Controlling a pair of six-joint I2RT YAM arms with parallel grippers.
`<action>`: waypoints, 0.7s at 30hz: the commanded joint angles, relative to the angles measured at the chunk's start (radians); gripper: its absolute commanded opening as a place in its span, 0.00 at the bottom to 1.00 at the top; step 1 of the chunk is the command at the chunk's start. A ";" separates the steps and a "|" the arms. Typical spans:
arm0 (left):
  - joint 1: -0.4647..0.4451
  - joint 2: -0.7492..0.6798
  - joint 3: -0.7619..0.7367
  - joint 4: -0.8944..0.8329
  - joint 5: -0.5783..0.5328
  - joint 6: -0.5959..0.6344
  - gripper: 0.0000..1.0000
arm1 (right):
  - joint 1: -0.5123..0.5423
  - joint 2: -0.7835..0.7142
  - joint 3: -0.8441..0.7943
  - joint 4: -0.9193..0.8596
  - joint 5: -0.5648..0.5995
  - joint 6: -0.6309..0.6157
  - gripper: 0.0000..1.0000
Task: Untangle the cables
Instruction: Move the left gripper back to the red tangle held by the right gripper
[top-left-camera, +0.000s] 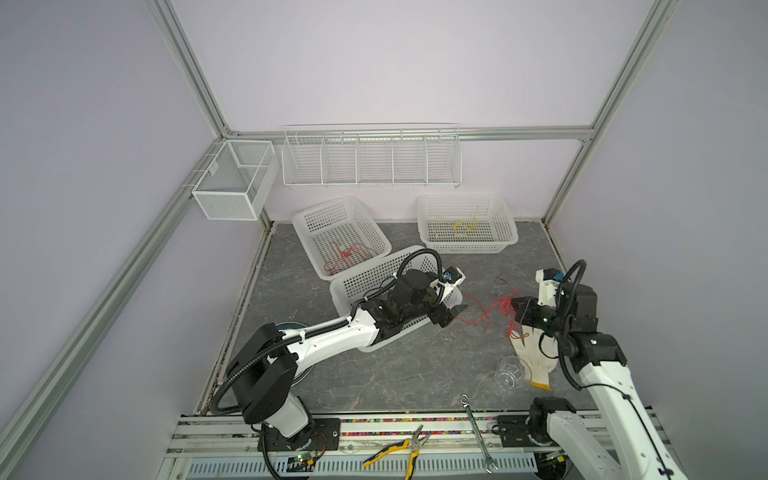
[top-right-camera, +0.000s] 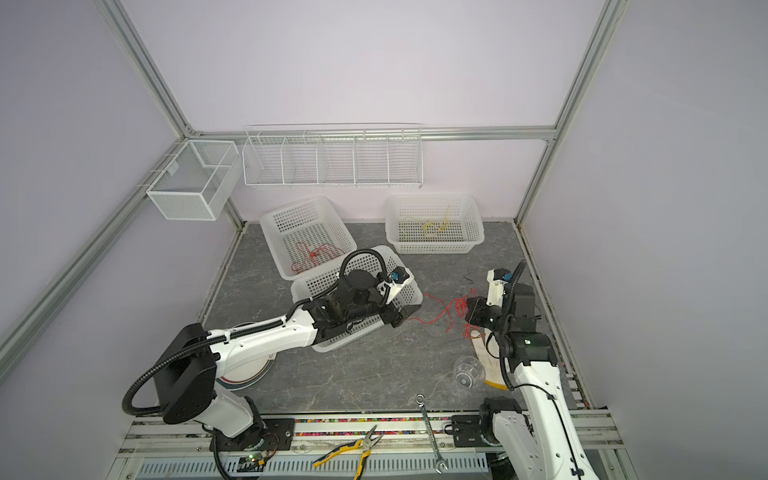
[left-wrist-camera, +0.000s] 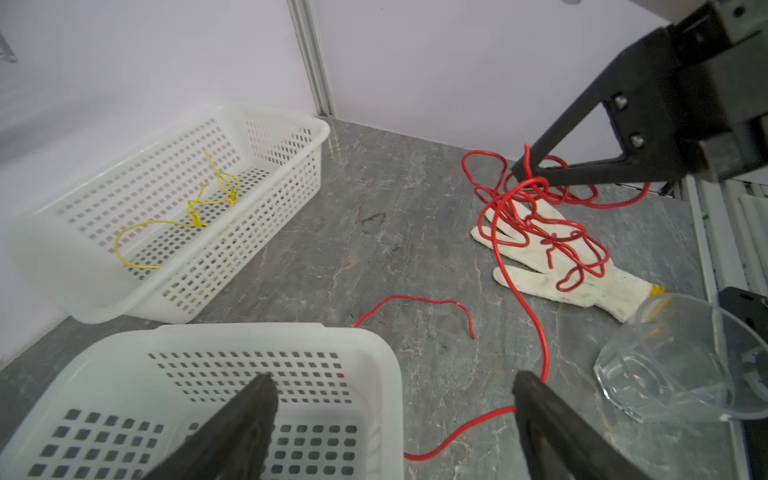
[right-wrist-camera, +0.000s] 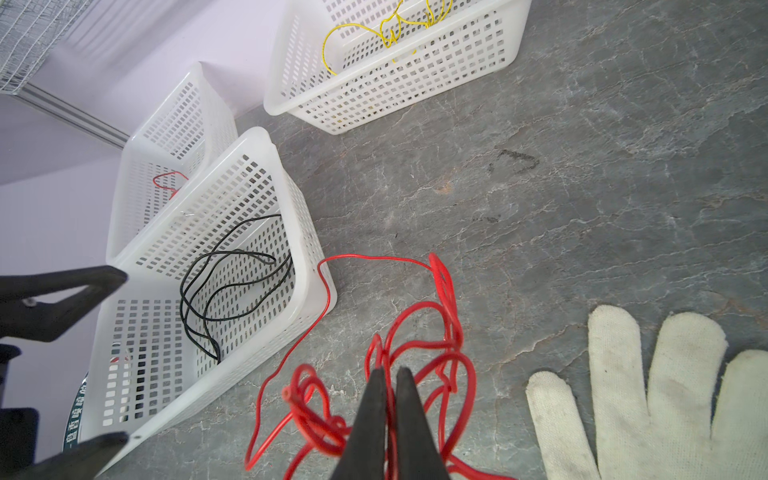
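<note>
The red cable (right-wrist-camera: 442, 282) lies as a loose tangle on the worktop (left-wrist-camera: 395, 257), partly over the white glove (left-wrist-camera: 582, 282). 1 long strand runs out from it toward the near basket (left-wrist-camera: 270, 332). The black cable (right-wrist-camera: 245, 252) is already inside that basket, and the yellow cable (left-wrist-camera: 199, 216) is in the far basket (left-wrist-camera: 286, 120). The right pincer (right-wrist-camera: 390, 374) is closed tight on some strands at the edge of the tangle, with red wire visible between its 2 fingers. The left pincer (left-wrist-camera: 392, 376) hangs wide apart above the corner of the near basket and the long strand, and it holds nothing. I judge this cable to be very light, thin and soft, but a little springy, because it keeps its loops and kinks. Its smooth sheath will probably slip in a weak grip. Since it weighs so little, a pull from 1 side would likely drag the whole tangle, and maybe the glove, instead of opening it, so the hold by the right pincer is useful as an anchor. The best place for the left pincer seems to be the single long strand or its free end (left-wrist-camera: 473, 336), well away from the knot, where only 1 wire is between the fingers.
</note>
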 joint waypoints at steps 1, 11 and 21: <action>-0.030 0.025 0.020 0.071 0.092 -0.040 0.88 | 0.007 -0.018 -0.001 0.008 -0.007 -0.006 0.07; -0.091 0.194 0.129 0.046 0.121 -0.088 0.84 | 0.007 -0.015 0.000 0.016 -0.002 -0.002 0.06; -0.099 0.263 0.179 0.021 0.104 -0.148 0.30 | 0.007 -0.020 0.004 0.012 0.019 -0.009 0.07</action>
